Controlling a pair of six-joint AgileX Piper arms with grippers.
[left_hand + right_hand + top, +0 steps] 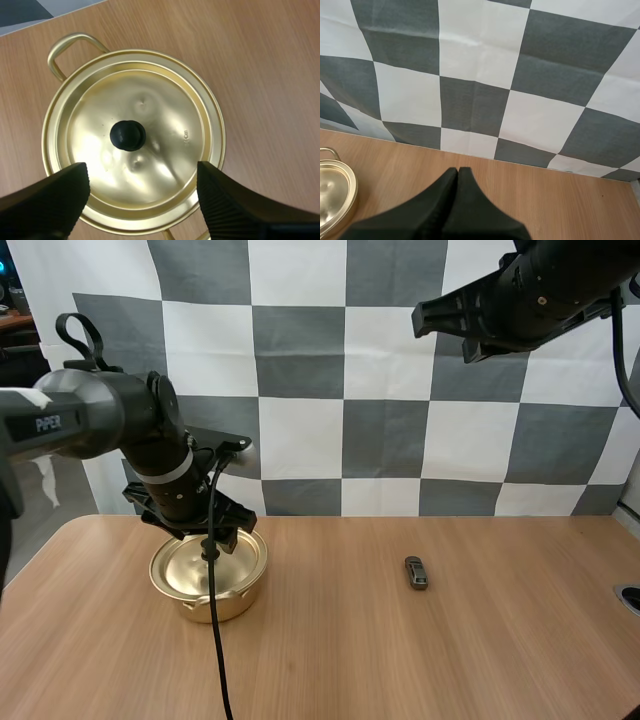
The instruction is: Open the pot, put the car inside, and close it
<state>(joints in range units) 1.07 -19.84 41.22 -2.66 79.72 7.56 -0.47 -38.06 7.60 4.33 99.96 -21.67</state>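
Left tool (142, 174), spread, over knob (128, 135) of lidded pot (219, 135); right tool (458, 172), pressed together, aloft; car (416, 572) on open worktop (500, 650).

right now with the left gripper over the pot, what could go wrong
1. The left gripper is open over the lid, but the small knob looks slightly off the line between its tips; closing might clip or miss it.
2. If the lid sticks, the pot could lift or slide with it; nothing holds it down.
3. The car is small and low; the right gripper, shut and raised high, may fumble it.
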